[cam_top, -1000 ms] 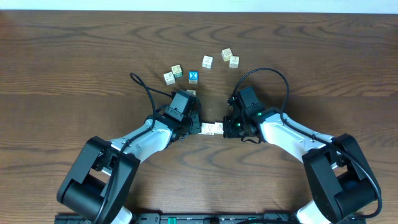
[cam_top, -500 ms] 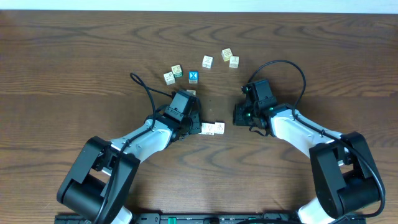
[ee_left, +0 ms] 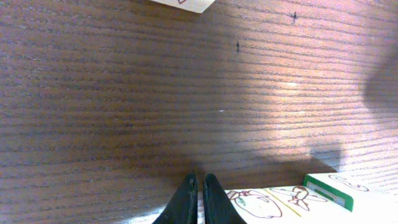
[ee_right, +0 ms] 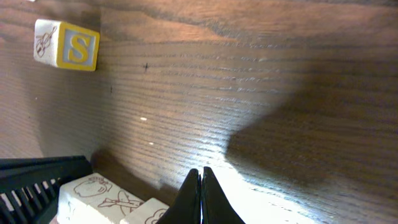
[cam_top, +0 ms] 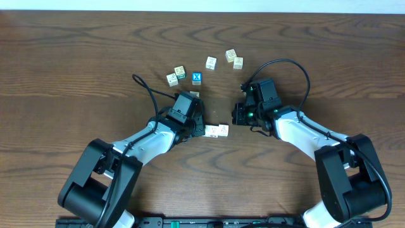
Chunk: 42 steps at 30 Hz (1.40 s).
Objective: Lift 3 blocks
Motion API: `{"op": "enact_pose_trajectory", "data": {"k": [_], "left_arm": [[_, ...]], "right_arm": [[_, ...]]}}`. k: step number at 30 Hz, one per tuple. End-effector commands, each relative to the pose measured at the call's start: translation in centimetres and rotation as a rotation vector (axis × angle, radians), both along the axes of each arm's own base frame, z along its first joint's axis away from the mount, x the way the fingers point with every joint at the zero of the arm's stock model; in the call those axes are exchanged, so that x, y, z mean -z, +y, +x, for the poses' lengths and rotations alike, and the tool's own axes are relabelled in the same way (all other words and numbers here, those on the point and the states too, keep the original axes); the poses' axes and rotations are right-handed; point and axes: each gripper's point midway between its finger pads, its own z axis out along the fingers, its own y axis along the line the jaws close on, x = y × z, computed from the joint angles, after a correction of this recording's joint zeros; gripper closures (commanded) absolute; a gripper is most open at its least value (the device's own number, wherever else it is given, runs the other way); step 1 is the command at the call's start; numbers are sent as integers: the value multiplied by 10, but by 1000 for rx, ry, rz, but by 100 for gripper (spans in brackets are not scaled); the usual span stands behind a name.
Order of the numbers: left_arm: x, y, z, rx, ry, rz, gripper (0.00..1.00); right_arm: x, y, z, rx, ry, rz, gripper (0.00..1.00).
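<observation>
Dark brown wood-grain table (cam_top: 329, 57) under everything, grain running side to side. Sitting about mid-table between the two arms: a short row of cream blocks (cam_top: 216, 130), pushed up face to face, faint reddish line drawings on top. Looks flat on the wood rather than up in the air. Same row in the left wrist cam along the bottom edge, with a green-edged face at the far end.

Left gripper (cam_top: 202, 130) down low at the row's left end, jaws pinched together with nothing between them. Tips just beside the first block; touching or not, can't tell. Right gripper (cam_top: 236, 118) a bit up and to the right of the row, near it but with bare wood in between. Jaws pressed together there too, gripping nothing, just one dark wedge in its own wrist cam.

Further back on the table, a loose scatter:
- blue X block (cam_top: 197, 78) roughly in the middle
- two pale blocks (cam_top: 172, 79) just left of it
- three pale blocks (cam_top: 231, 55) off to its right

Also a half-hidden block (cam_top: 194, 94) tucked right behind the left arm's wrist. Right wrist cam catching a yellow-faced S block (ee_right: 68, 45) on its own too, well apart from the row.
</observation>
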Motion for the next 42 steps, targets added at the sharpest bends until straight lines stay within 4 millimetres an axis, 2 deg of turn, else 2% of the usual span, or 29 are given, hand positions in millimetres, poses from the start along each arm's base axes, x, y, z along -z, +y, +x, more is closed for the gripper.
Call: {"op": "enact_pose_trajectory", "data": {"k": [1,11,42], "left_arm": [[-1,-2,-1,2,7,-7,93],[-1,-2,-1,2,7,-7,93],[-1,-2,0,1,6,-5,93]], "right_arm": [[2,10,-9,-35,22,22,99],[5,22,-21,-75,39,11,99],[11,16,-31,-71,85,-16,99]]}}
